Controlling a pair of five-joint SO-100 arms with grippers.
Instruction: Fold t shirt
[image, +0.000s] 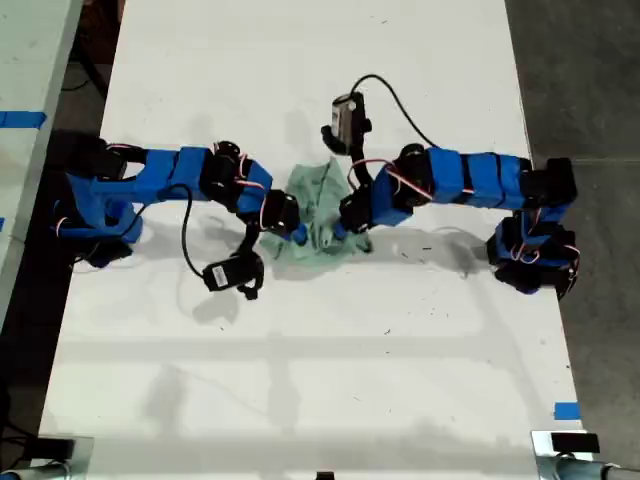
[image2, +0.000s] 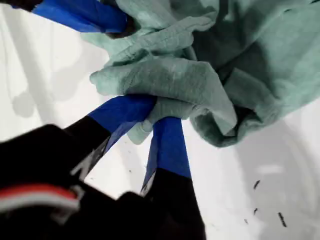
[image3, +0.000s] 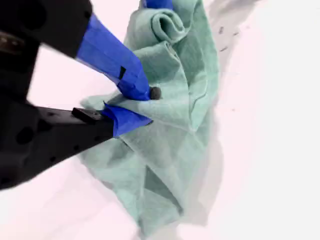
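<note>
Exterior view: the small crumpled mint-green cloth t shirt (image: 316, 192) sits bunched mid-way across the white tabletop (image: 300, 60), between two blue arms. My first end effector (image: 342, 228) reaches in from the exterior view's right and my second end effector (image: 297, 235) from the exterior view's left. Both tips are at the cloth, close to each other.

First wrist view: my first end effector (image2: 155, 112) is clamped on a fold of the t shirt (image2: 250, 60), with cloth squeezed between the blue-taped fingers (image2: 170, 145). Small black specks (image2: 256, 185) mark the tabletop.

Second wrist view: my second end effector (image3: 147, 106) is nearly closed, pinching the edge of the t shirt (image3: 170, 150). The rest lies wrinkled on the tabletop (image3: 275, 125).
</note>
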